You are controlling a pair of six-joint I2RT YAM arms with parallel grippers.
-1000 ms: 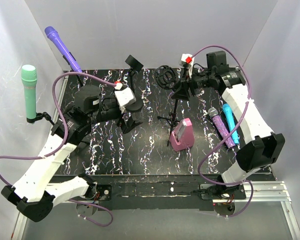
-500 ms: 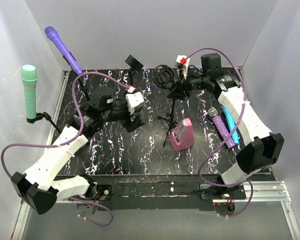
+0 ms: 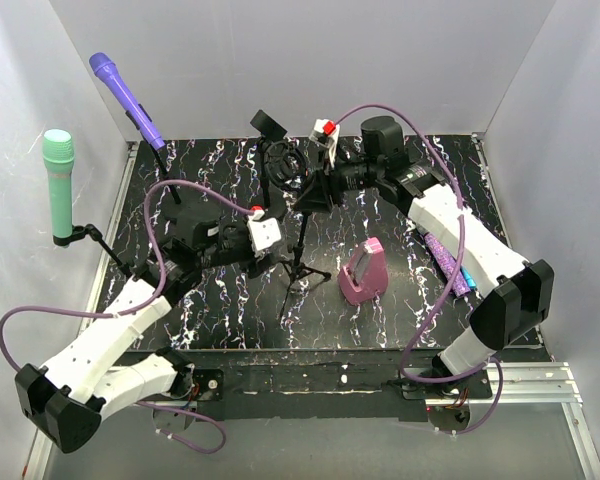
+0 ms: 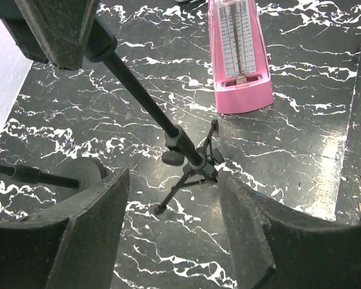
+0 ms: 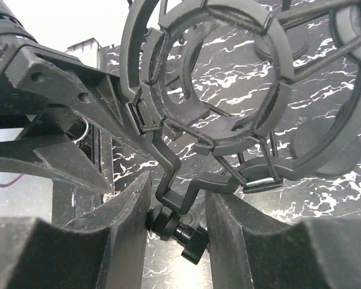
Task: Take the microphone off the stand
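Over the last second the stand has travelled left across the table. It was behind the pink metronome and is now well to the metronome's left, near the middle of the table. The right arm has swung left with it and now stretches diagonally from its base on the right towards the back centre. The left arm has dropped lower, bringing its wrist just beside the stand's pole.

The right gripper reaches in level from the right. Its jaws are clamped on the swivel joint directly under the stand's shock mount, a finger on each side of the knob. The left gripper points down and to the right at the tripod hub. Its jaws have narrowed but are still apart and grip nothing, and the tripod's legs show through the gap between them. Whether every tripod foot touches the table I cannot tell.

A purple microphone sits tilted in a holder at the back left corner. A green microphone stands upright in a clip by the left wall. A sparkly purple microphone lies on the table, partly under the right forearm.
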